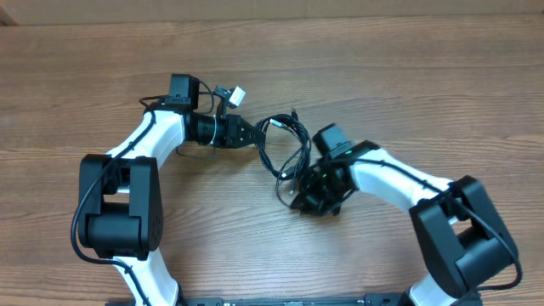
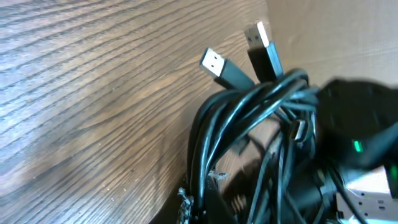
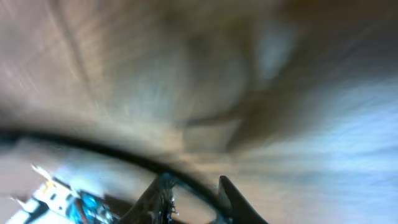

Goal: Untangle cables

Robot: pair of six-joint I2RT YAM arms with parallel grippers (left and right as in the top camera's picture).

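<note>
The cables point(image 2: 249, 112) hang as a tangled loop over the tabletop point(image 1: 408, 76) between the two arms. Their long axis runs from the left pincer point(image 1: 255, 133) diagonally down to the right pincer point(image 3: 193, 182). The left pincer appears clamped on the upper end of the bundle, with two plugs point(image 2: 214, 62) jutting beyond it. The right pincer sits at the lower end. Its wrist view is badly blurred, so whether it grips a strand cannot be told. The crossings inside the knot are hard to make out.
</note>
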